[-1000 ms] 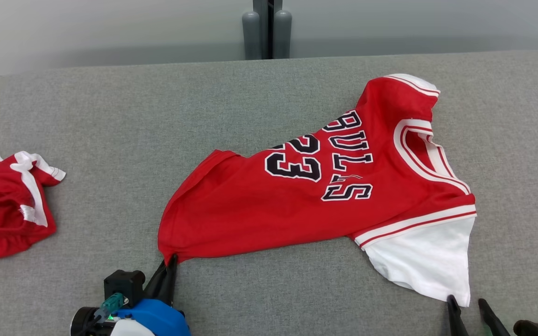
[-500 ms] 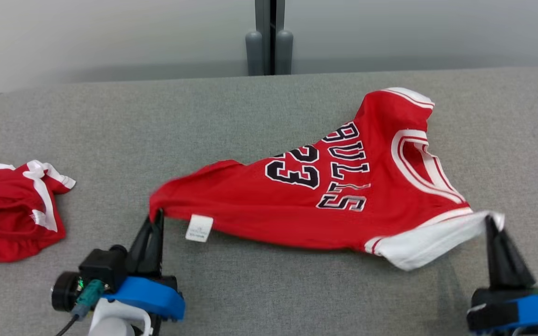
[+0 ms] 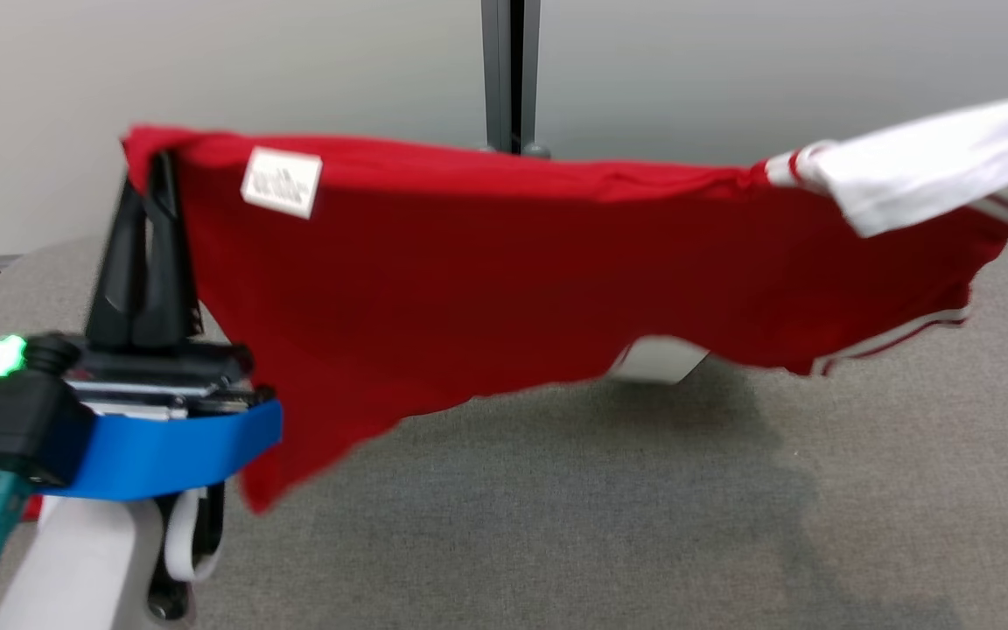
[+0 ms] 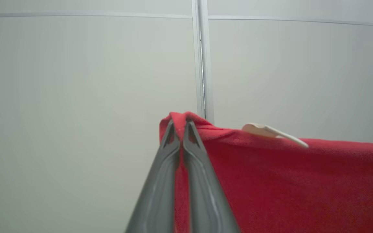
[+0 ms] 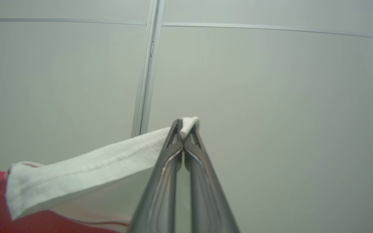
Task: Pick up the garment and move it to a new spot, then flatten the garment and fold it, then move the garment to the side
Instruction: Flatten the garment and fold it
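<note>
A small white tag [image 3: 282, 182] is sewn at the top edge of the red jersey [image 3: 513, 280], just beside the left gripper [image 3: 154, 162]. Its print is too blurred to read. In the left wrist view the same tag [image 4: 274, 132] shows edge-on and sticks up from the cloth, its face hidden.

The jersey hangs in the air above the grey worktop [image 3: 556, 542], stretched sideways between the two grippers. Its lower edge droops to a point at the left and casts a soft shadow on the worktop. White-and-red striped trim [image 3: 898, 337] runs along the right end, where a white sleeve [image 3: 933, 166] rises toward the right edge of the head view.

The left gripper [image 4: 180, 124] has its fingers [image 4: 199, 181] pressed together on a corner of the red jersey [image 4: 287, 181]. A fold of cloth peeks over the tips and a strip of red lies between the fingers.

The right gripper [image 5: 182, 124] has its fingers [image 5: 202, 187] closed on the tip of the white sleeve [image 5: 86, 168]. A small tuft of white pokes out past the tips, and the sleeve trails off to the lower left, where red cloth begins. Behind both grippers stand pale wall panels [image 5: 270, 97].
</note>
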